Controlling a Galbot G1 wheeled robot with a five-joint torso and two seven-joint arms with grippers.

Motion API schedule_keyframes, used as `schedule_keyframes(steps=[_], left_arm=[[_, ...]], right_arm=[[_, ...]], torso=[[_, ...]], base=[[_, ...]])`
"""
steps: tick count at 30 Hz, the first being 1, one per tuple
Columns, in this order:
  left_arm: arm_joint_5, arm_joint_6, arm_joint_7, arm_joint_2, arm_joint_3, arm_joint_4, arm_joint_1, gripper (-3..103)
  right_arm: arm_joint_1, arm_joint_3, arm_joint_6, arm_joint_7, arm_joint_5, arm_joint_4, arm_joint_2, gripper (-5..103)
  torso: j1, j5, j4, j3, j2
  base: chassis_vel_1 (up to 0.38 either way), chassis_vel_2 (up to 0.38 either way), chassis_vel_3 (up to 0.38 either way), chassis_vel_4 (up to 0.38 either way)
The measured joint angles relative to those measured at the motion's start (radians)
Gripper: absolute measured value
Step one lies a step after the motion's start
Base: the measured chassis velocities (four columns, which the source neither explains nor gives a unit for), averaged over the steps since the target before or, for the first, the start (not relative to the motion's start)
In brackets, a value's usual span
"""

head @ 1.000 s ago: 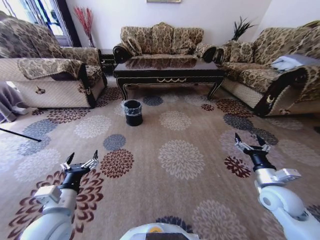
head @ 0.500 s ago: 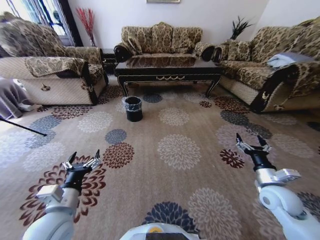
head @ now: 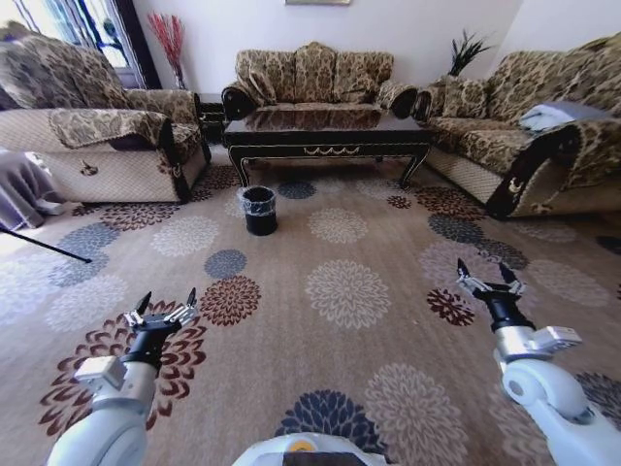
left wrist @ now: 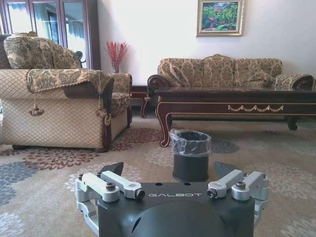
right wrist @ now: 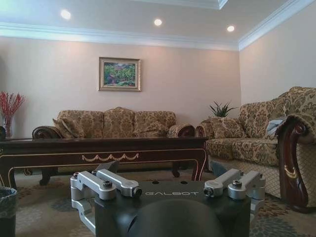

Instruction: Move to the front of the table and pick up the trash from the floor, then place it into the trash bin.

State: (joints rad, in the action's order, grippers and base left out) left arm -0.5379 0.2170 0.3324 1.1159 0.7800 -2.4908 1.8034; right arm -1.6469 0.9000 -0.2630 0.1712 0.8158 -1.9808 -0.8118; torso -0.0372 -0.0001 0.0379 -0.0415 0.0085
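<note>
Both arms held low over floor, out front, nothing gripped.

Left hand: fingers spread wide, empty, hovering above a dark red carpet medallion. Left wrist view confirms jaws apart, tips pointing at the bin.

Right hand: fingers spread wide, empty, above the carpet near another dark red medallion. Tips aimed toward the desk and right sofa.

Trash bin: upright, black, clear bag liner folded over the rim. Well ahead of left hand and slightly toward the right-hand side; far ahead of right hand, off toward the left hand's side. Just in front of the desk's near leg on that side, not touching it as far as can be told.

Desk: well beyond both hands, past the bin. Long axis runs crosswise to the hands' pointing direction, gold-scroll apron facing the hands. Centre sofa right behind it, armchair off beyond the left hand.

Pale patch on the carpet touching or just beside the bin, on its left-hand side: a light flower medallion of the carpet's pattern, not trash.
</note>
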Motion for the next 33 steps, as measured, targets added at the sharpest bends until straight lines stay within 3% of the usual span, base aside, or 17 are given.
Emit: schedule_keyframes(steps=[11,18,22,29,33], left_arm=[[-0.002,0.024,0.016,-0.004,-0.009,0.009,-0.022,100],[-0.041,0.013,-0.029,-0.005,0.046,0.005,-0.028,100],[-0.055,-0.032,-0.115,-0.006,0.084,0.012,-0.031,100],[-0.091,-0.043,-0.170,-0.012,0.124,0.010,-0.037,100],[-0.121,-0.050,-0.232,-0.017,0.171,0.006,-0.041,100]], right_arm=[[0.013,-0.011,-0.002,0.000,0.000,0.013,0.003,100],[0.015,-0.008,-0.003,-0.002,-0.010,0.003,0.004,100],[0.011,-0.003,-0.003,-0.003,0.001,-0.031,0.007,100],[-0.011,-0.001,0.001,-0.002,0.001,-0.072,0.009,100],[-0.022,0.003,0.009,0.007,0.003,-0.092,0.012,100]], torso=[[0.000,0.0001,-0.0002,0.000,0.000],[0.000,0.0001,0.0000,0.000,0.000],[-0.001,0.0000,0.0000,-0.004,0.006],[-0.002,-0.0001,0.0001,-0.025,0.028],[-0.001,0.0000,0.0000,-0.044,0.045]], base=[[0.058,-0.064,-0.072,0.052],[0.000,0.000,0.000,0.000],[0.000,0.000,0.000,0.000],[0.000,0.000,0.000,0.000],[0.000,0.000,0.000,0.000]])
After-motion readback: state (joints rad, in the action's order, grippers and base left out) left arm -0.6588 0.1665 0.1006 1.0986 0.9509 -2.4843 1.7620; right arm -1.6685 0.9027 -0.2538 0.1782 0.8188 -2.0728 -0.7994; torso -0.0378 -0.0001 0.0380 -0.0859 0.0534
